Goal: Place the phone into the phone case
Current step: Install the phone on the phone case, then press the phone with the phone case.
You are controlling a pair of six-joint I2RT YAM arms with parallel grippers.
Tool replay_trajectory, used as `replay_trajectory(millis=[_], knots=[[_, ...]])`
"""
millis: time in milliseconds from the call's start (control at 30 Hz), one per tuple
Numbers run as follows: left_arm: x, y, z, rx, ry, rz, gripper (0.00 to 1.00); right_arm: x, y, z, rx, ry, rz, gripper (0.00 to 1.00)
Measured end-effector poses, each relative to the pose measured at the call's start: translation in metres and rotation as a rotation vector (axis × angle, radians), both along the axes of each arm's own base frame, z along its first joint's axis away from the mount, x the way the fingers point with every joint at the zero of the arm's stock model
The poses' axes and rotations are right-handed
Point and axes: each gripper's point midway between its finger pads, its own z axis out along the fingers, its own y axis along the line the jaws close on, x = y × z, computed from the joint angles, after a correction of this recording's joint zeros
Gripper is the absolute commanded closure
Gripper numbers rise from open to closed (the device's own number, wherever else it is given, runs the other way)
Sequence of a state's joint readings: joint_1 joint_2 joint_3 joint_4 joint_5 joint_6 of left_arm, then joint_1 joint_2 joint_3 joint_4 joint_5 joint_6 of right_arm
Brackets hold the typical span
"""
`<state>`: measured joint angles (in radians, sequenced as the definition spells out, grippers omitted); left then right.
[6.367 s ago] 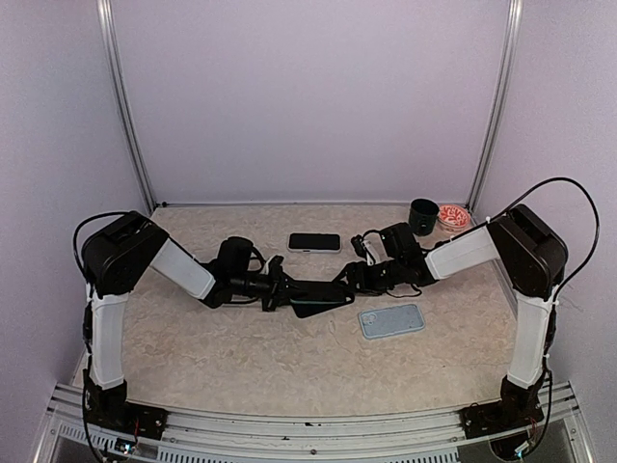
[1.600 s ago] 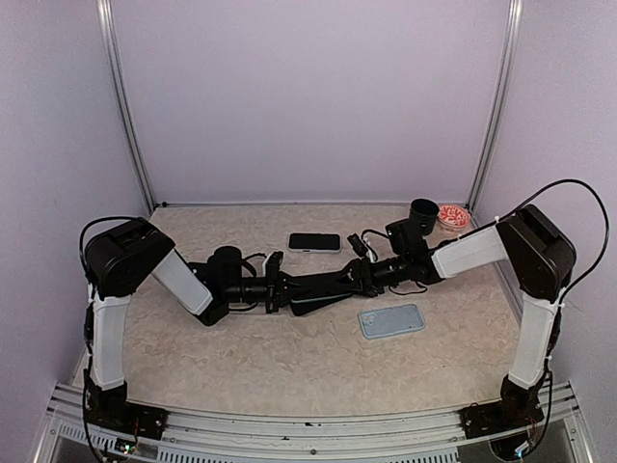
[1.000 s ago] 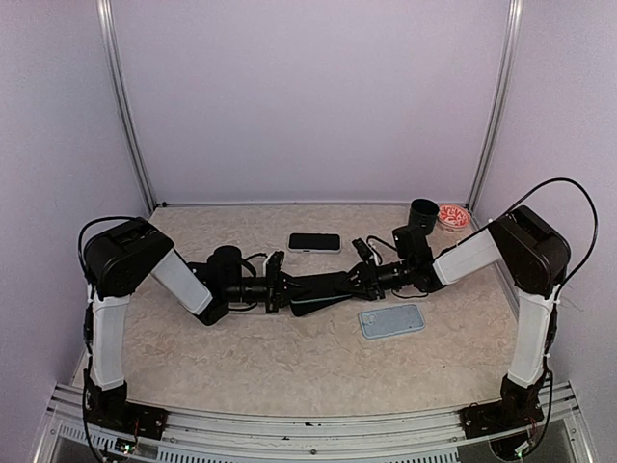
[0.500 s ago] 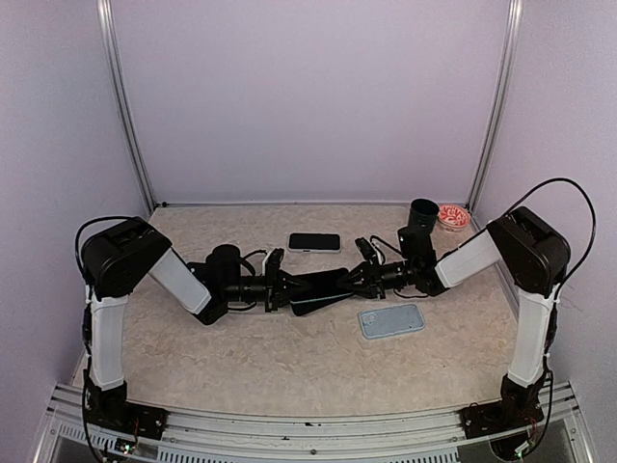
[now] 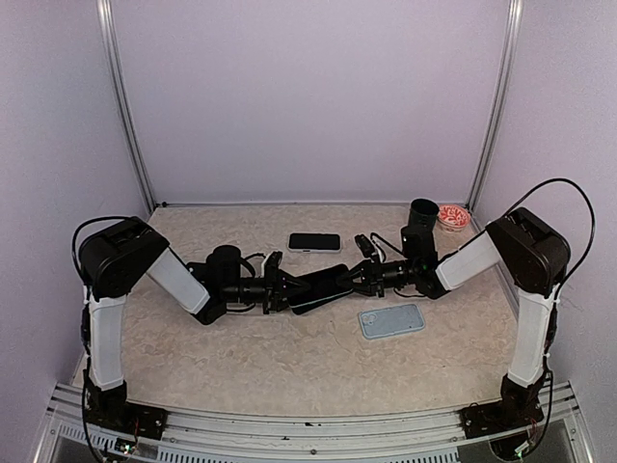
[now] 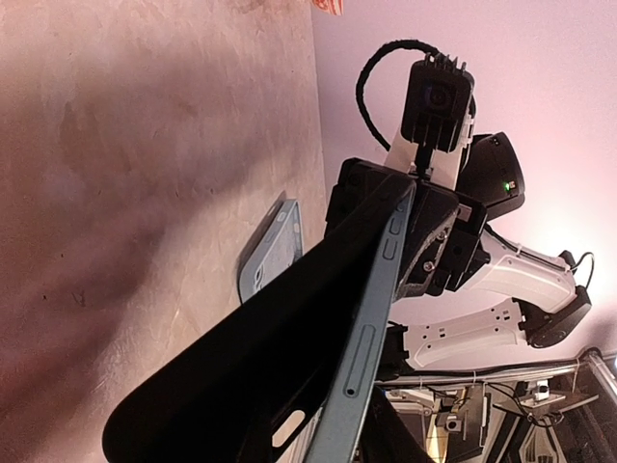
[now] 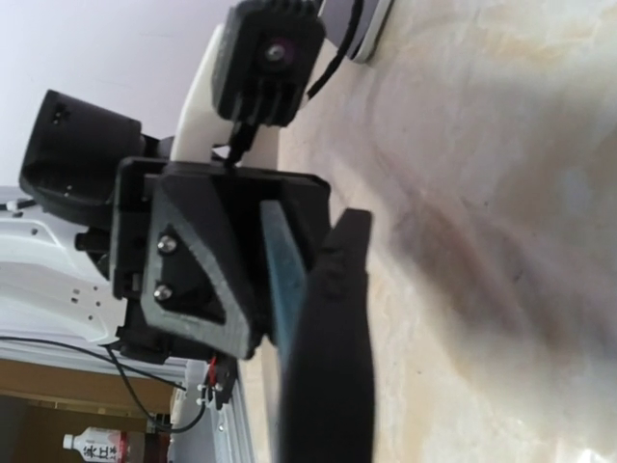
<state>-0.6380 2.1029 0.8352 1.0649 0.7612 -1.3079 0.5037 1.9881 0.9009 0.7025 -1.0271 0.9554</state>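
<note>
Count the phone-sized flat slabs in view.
3. A black slab lies flat on the table beyond the arms; a dark slab is in the air between left gripper and right gripper; a light-blue slab lies flat nearer the bases. None seems hidden.

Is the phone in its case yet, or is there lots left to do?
Not yet. Done: a dark flat slab is lifted off the table, with the left gripper and right gripper at its ends. In hand: it looks like a handover; which one grips I cannot tell. Left: the phone and its black case, together in the air, still have to be pressed fully together.
</note>
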Motion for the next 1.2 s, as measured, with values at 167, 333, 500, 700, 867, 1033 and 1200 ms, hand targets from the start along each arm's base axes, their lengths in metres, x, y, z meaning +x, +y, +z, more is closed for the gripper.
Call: replay_trajectory(millis=[167,333,500,700,867,1033,1200], knots=[[0.003,0.004,-0.001,0.01,0.006,0.015,0.61,-0.001,0.0,0.0,0.005,0.001,0.0,0.9],[0.008,0.011,-0.002,0.049,0.013,0.039,0.55,-0.002,-0.003,-0.002,0.003,0.006,-0.004,0.92],[0.008,0.019,0.002,0.082,0.002,0.06,0.53,-0.001,-0.005,-0.003,0.005,0.008,-0.006,0.93],[0.006,0.032,0.002,0.1,-0.005,0.083,0.51,-0.002,-0.006,-0.003,0.006,0.014,-0.008,0.94],[0.004,0.041,-0.002,0.112,0.003,0.096,0.5,-0.003,-0.007,-0.005,0.005,0.025,-0.008,0.95],[0.005,0.048,-0.006,0.125,-0.004,0.11,0.48,-0.004,-0.007,-0.004,0.009,0.024,-0.006,0.96],[0.006,0.053,-0.002,0.124,-0.024,0.121,0.46,-0.006,-0.008,-0.003,0.013,0.024,-0.002,0.97]])
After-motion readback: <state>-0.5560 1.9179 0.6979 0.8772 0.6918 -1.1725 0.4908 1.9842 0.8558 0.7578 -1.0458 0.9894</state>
